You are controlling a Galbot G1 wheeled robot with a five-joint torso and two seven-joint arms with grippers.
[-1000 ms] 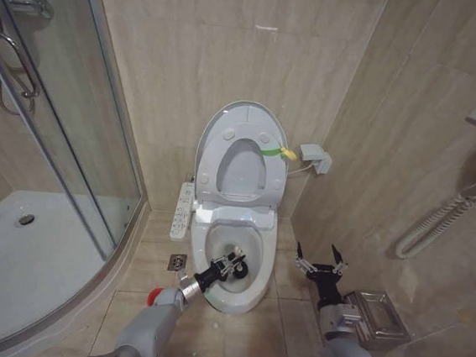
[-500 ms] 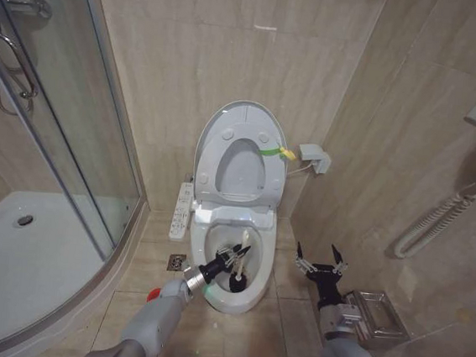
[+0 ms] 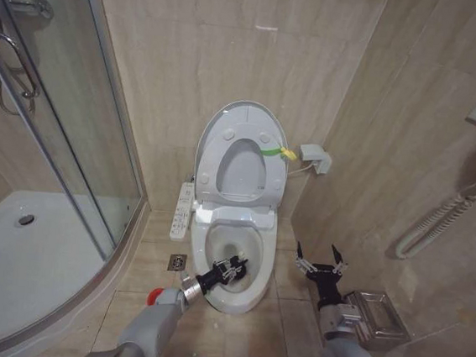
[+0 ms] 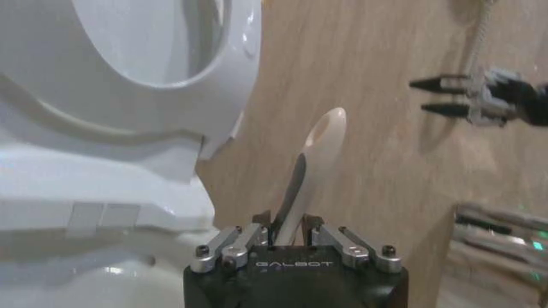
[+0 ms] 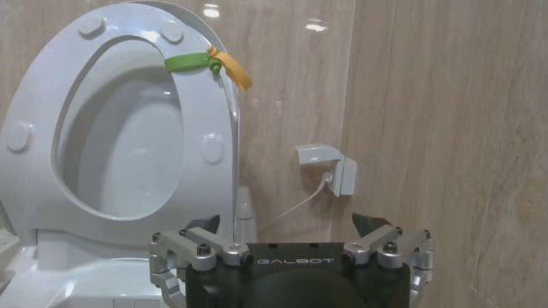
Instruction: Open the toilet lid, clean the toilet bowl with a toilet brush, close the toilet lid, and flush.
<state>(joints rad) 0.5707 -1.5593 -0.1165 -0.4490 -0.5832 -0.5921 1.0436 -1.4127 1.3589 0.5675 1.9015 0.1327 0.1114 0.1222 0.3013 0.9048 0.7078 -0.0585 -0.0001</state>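
Left pincer [image 3: 231, 269] inside the white ceramic toilet bowl [image 3: 250, 294], clamped on the thin white-handled toilet brush [image 4: 315, 144], bristle head hidden, glossy white oval toilet lid [image 3: 213, 125] upright with yellow-green loop, handle clearest from left wrist, right pincer [image 3: 321, 261] spread wide beside bowl.

The floor [image 3: 291, 306] is laid with large beige tiles and runs between the shower on the left and the tiled wall on the right. The toilet bowl [image 3: 248, 298] stands on it against the far wall, near the middle. Just left of the bowl's foot, a small square metal drain [image 3: 177, 263] is set flush into a tile. Nearer, to the left of the bowl's front, the red cap on my left arm's joint is held above the tiles. On the left, the white shower tray [image 3: 19, 267] rests on the floor behind a curved metal rail. On the right, near the wall, lies a shiny metal rack [image 3: 380, 320].
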